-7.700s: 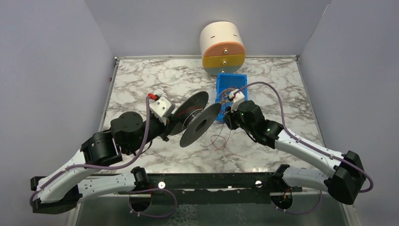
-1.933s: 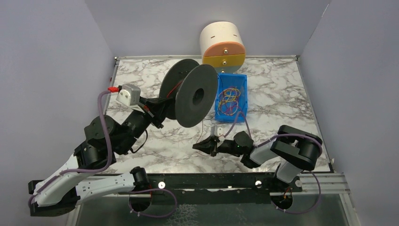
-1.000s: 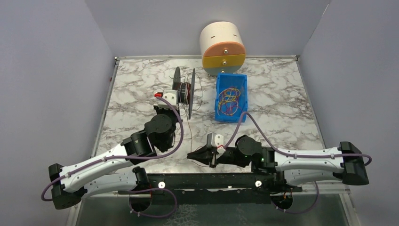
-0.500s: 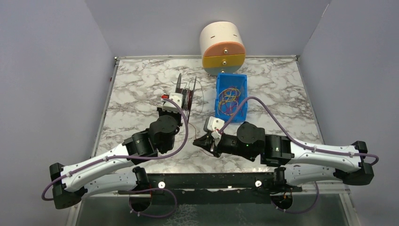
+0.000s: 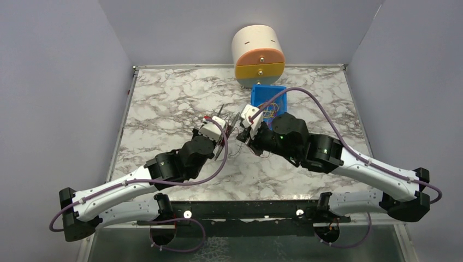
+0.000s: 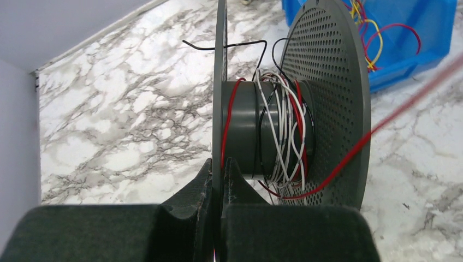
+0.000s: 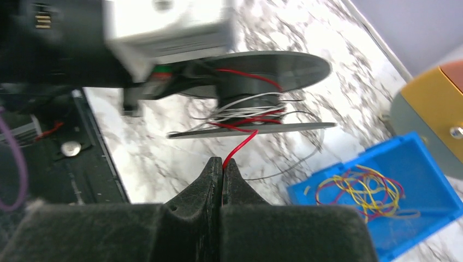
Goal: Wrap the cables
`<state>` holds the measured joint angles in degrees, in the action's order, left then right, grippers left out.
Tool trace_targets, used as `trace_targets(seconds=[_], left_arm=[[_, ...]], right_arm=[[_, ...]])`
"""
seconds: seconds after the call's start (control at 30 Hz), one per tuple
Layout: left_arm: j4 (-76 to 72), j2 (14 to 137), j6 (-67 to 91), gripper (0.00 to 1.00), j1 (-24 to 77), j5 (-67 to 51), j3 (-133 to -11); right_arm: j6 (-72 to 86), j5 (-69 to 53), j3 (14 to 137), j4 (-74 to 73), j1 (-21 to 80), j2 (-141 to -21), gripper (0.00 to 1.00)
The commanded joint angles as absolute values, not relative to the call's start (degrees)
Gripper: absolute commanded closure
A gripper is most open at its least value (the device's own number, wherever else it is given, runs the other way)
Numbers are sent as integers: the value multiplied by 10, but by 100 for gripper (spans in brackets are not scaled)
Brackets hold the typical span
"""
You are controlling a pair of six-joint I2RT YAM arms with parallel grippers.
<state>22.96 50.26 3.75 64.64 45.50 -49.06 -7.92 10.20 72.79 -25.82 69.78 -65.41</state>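
A grey-veined marble counter [image 5: 164, 103] sits between lilac walls [image 5: 60, 71], with a round drawer unit [image 5: 258, 54] at its far edge. The right arm hides part of the blue bin [image 5: 268, 88]. Near mid-counter, the left hand [image 6: 220, 164] pinches one flange of the grey spool [image 6: 262, 131]. The right hand [image 7: 222, 164] pinches the red wire [image 7: 240, 143] running off it. From above, the left wrist partly covers the spool.

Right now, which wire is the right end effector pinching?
The thin red wire, taut to the grey perforated spool; white and black wires are unheld.
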Motion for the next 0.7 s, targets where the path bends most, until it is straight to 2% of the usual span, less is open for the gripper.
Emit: trace_targets(seconds=[0.0,0.27,0.67], left_arm=[[244,482,32,100,650,397,-512],[284,469,6,100,650,315,-514],[355,418,3,100,650,233,-574]], right_arm=[[-92,53,752,-297,637,-676,99],[-90,23,724,-280,538,-692,99],[-29,62,577,-159,459,-681,98]])
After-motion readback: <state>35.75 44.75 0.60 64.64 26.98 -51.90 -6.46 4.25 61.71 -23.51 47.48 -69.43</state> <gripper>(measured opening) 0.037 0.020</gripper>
